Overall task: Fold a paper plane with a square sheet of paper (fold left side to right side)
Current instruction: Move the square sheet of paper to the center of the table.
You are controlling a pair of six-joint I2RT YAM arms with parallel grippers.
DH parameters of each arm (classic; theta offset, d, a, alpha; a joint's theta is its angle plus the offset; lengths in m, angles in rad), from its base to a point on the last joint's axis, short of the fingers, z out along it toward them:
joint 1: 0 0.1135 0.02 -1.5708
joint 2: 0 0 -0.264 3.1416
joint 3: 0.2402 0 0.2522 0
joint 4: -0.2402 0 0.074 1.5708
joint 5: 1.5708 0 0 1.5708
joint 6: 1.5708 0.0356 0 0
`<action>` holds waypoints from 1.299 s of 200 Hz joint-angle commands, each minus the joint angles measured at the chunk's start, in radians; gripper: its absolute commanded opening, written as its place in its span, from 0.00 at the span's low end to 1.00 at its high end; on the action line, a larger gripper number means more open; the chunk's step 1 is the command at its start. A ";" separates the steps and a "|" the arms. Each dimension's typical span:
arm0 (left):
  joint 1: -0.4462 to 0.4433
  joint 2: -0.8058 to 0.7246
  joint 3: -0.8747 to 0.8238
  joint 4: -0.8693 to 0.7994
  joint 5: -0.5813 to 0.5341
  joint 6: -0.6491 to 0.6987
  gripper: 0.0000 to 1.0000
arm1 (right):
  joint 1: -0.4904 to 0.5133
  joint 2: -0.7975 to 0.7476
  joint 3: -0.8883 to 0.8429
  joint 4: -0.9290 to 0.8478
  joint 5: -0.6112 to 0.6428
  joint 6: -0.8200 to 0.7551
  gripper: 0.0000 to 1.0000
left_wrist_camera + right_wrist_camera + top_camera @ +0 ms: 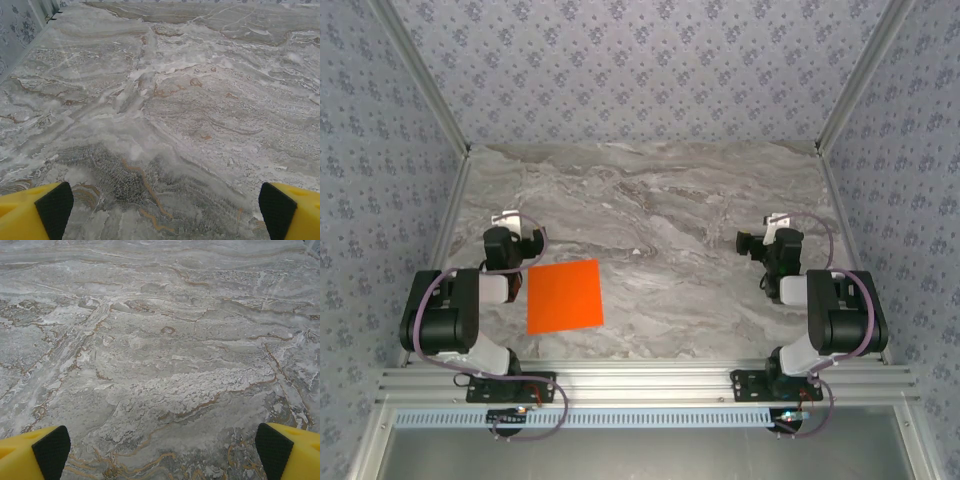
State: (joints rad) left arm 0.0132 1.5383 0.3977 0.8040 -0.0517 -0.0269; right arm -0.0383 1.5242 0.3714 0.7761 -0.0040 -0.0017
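The square sheet of paper [565, 296] is bright orange and lies flat and unfolded on the marble table, near the front on the left. The left gripper [510, 228] hovers just behind the sheet's far left corner, apart from it. In the left wrist view that gripper [165, 207] is open, its yellow fingers [30, 215] wide apart over bare marble. The right gripper [772, 232] is far to the right of the sheet. It is also open [162, 447], with only table between its black pads [272, 450]. A paper plane is out of view.
The marble table [670, 200] is walled by patterned panels at the back and both sides. An aluminium rail [650, 382] runs along the front edge and carries both arm bases.
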 commanded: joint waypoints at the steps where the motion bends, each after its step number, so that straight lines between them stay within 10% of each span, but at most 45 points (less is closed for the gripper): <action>1: 0.005 -0.006 0.020 0.001 0.017 0.006 0.98 | 0.002 -0.002 0.017 0.028 0.011 -0.019 1.00; 115: 0.005 -0.032 0.021 -0.017 -0.019 -0.012 0.98 | -0.023 -0.048 0.034 -0.034 -0.009 0.005 1.00; 167: -0.036 -0.418 0.288 -0.832 -0.103 -0.336 0.98 | -0.024 -0.455 0.114 -0.530 -0.031 0.162 1.00; 260: -0.682 -0.282 0.376 -1.469 -0.240 -0.657 0.98 | 0.350 -0.703 0.179 -0.988 0.074 0.302 1.00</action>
State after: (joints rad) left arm -0.6006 1.1656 0.7856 -0.4400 -0.1825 -0.5495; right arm 0.2569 0.8310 0.5167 -0.0807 -0.0040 0.2626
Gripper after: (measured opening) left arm 0.984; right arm 0.999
